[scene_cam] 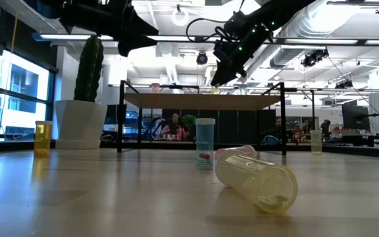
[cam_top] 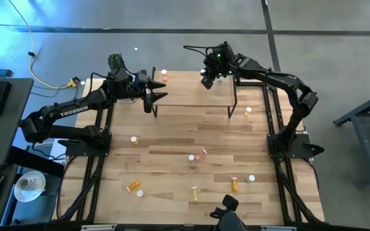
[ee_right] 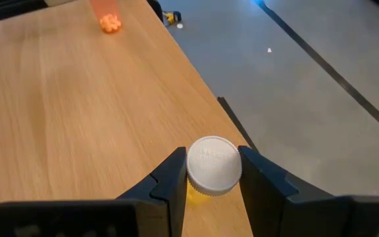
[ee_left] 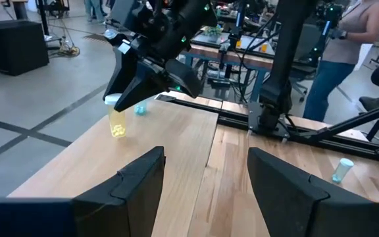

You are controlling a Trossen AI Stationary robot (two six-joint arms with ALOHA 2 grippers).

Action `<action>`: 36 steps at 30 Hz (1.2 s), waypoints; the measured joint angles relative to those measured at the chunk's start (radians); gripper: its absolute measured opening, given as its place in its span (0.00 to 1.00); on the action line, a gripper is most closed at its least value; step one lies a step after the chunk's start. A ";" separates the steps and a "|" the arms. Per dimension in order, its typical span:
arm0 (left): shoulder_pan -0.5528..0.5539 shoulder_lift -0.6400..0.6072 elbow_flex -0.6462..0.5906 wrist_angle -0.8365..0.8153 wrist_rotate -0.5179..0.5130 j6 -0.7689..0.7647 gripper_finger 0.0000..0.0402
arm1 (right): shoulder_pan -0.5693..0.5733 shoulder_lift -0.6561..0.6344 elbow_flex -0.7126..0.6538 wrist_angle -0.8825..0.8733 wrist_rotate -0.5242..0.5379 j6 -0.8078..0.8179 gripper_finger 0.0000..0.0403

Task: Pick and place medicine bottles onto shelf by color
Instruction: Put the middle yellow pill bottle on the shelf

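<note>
right gripper (ee_right: 212, 181) jaws are closed on a yellow bottle (ee_right: 214, 164) at the shelf (cam_top: 191, 90) edge. left gripper (cam_top: 156, 93) hovers beside the shelf, jaws wide and empty. roughly nine bottles remain scattered on the table (cam_top: 172, 147).

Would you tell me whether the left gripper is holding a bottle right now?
No, the left gripper has its fingers apart with only bare shelf board showing between them.
</note>
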 joint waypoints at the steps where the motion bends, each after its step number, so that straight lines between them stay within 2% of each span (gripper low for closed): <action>1: 0.000 0.000 0.000 0.000 0.000 0.000 0.52 | 0.000 0.000 0.000 -0.003 0.000 0.000 0.26; 18: 0.000 0.000 0.000 -0.001 0.000 0.000 0.52 | 0.003 0.018 -0.002 -0.002 0.033 -0.008 0.27; 29: 0.000 0.000 0.000 -0.001 0.000 0.000 0.52 | 0.004 0.022 -0.005 -0.010 0.027 -0.008 0.40; 36: -0.001 0.000 0.000 -0.002 0.000 0.000 0.52 | 0.004 0.018 0.009 -0.017 0.027 -0.008 0.42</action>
